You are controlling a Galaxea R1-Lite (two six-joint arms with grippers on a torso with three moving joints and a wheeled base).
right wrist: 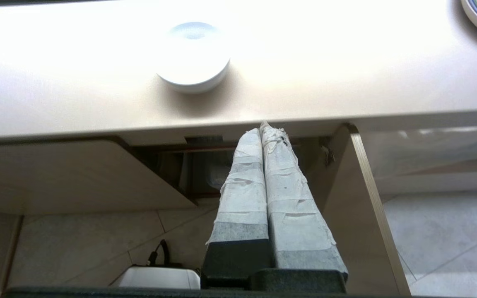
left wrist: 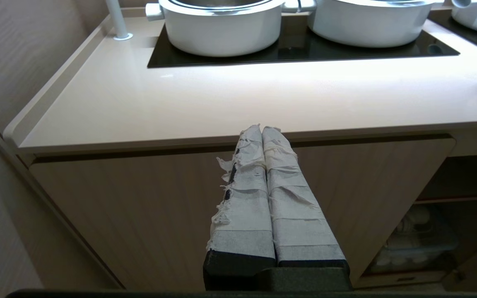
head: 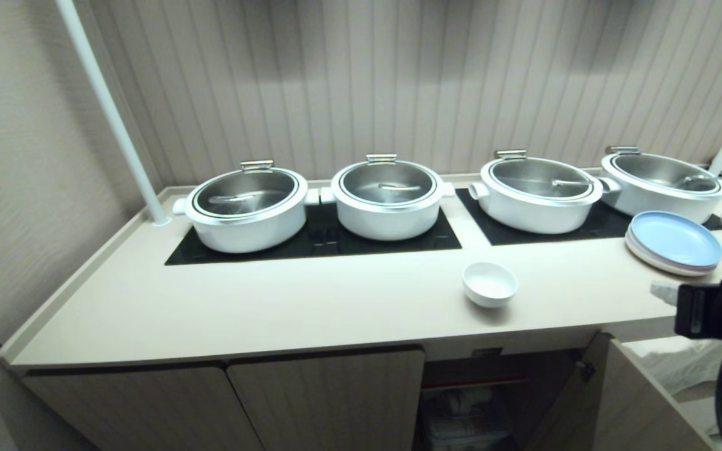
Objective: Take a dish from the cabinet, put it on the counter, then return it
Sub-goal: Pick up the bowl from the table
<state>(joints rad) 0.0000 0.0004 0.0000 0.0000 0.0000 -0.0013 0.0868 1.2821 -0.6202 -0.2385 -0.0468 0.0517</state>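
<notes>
The dish, a small white bowl, stands upright on the counter near its front edge, above the open part of the cabinet. In the right wrist view the dish sits just behind the counter lip. My right gripper hovers at the far right by the counter's front edge, off to the right of the dish; its taped fingers are pressed together and hold nothing. The cabinet door beside it hangs open. My left gripper is shut and empty before a closed cabinet door.
Several white lidded pots stand on black cooktop panels at the back. A stack of pastel plates lies at the counter's right end. A white pole rises at the back left. Containers fill the open cabinet.
</notes>
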